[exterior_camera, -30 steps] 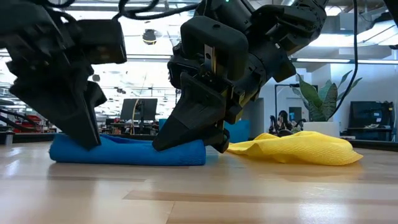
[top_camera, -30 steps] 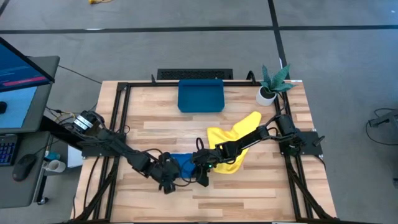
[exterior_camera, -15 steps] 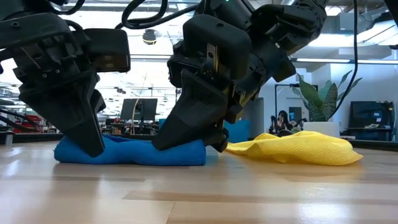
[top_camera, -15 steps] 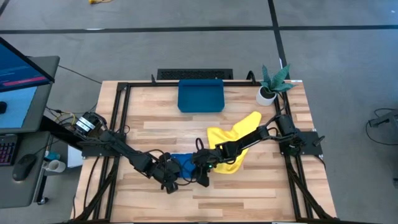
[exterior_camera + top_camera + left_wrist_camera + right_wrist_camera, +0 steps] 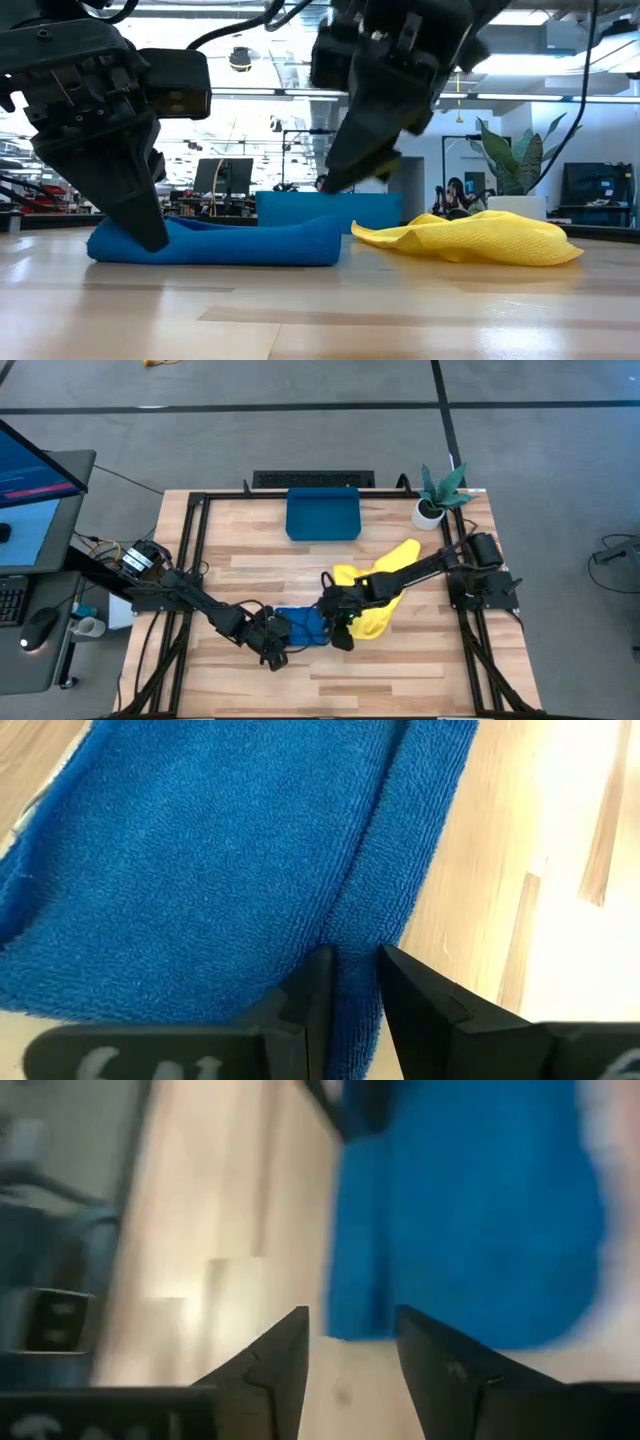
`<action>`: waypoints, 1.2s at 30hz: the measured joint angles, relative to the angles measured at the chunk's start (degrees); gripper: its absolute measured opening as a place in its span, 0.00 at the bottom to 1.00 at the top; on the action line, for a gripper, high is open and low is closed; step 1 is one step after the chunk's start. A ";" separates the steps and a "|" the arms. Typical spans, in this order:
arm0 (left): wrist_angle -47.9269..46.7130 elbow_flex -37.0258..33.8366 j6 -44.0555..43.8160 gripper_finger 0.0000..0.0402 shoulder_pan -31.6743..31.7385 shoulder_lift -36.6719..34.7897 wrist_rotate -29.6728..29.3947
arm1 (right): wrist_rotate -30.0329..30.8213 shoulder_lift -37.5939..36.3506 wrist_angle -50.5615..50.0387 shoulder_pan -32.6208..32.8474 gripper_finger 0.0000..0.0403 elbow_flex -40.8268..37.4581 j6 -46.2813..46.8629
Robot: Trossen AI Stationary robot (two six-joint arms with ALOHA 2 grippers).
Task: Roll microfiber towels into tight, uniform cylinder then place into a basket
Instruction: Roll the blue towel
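While my worktop point(image 5: 400, 670) carries the basket point(image 5: 322, 515) at its far edge, the yellow towel point(image 5: 385, 575) lies crumpled beside the rolled blue towel point(image 5: 215, 243); my left tool point(image 5: 352, 982) pinches its end, my right tool point(image 5: 345, 170) hangs parted above.

No text could be read with any certainty. The left tool point(image 5: 350, 982) carried pale raised characters along its base in the left wrist view, cut off by the picture's edge and too partial to make out. The monitor point(image 5: 35, 470) beside the worktop showed a blue screen with a reddish band in the high view, its writing too small to tell. No label, brand, number or sign showed legibly on anything else.
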 joint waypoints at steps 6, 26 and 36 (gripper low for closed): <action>0.78 -0.12 -1.91 0.20 -0.09 0.11 -2.29 | 18.55 -5.33 -2.90 8.66 0.39 0.15 -12.23; 2.92 -0.12 -2.26 0.20 3.45 0.26 -5.83 | 32.30 4.27 2.21 12.62 0.41 0.29 -34.14; 2.86 -0.12 -1.16 0.19 3.63 0.22 -4.95 | 31.57 6.25 2.82 9.54 0.50 0.30 -34.37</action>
